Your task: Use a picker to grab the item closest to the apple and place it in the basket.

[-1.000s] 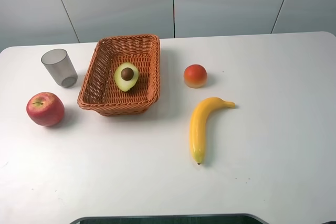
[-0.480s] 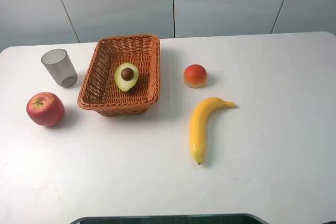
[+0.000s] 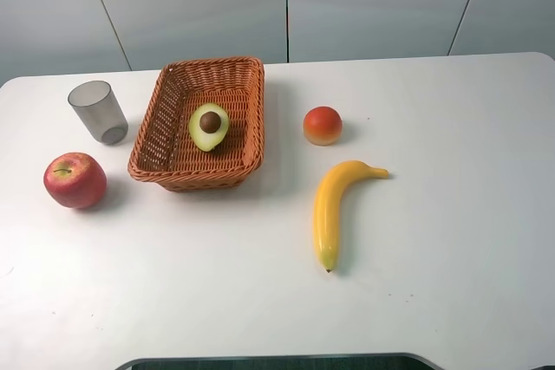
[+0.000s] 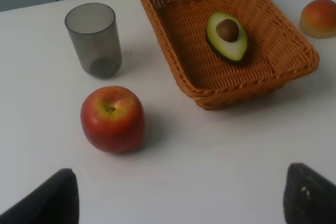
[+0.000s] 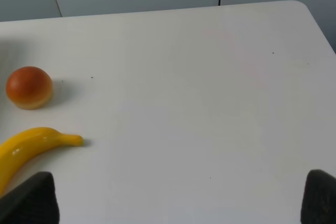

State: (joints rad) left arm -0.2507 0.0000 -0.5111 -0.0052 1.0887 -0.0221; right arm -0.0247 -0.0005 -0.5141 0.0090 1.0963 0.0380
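Neither arm shows in the high view; only the wrist cameras catch the pincers. The left gripper (image 4: 178,192) hangs high over the table (image 3: 217,301) with its two dark fingertips (image 4: 50,198) far apart at the frame's corners, released and holding nothing. Nearest ahead of it, a little toward its left finger, sits the apple (image 4: 112,119), upright with its stem dimple on top. Just beyond the apple, near it but not touching, stands the cup (image 4: 94,39), a grey see-through tumbler, upright and with nothing visible inside; it is the item closest to the apple and stands on the table outside the basket. Ahead toward the right finger lies the basket (image 4: 294,51), a rectangular wicker tray, its near rim well apart from the gripper. Inside it rests a half avocado (image 4: 227,36), cut face up with the brown pit showing, lying on the weave toward the side away from the cup. Past the basket's far side sits an orange-red fruit (image 4: 318,18). The right gripper (image 5: 181,198) is likewise spread wide and unladen, its fingertips (image 5: 29,200) at the lower corners, over bare table. Ahead of its left finger lies the banana (image 5: 31,148), and beyond that the same orange-red fruit.
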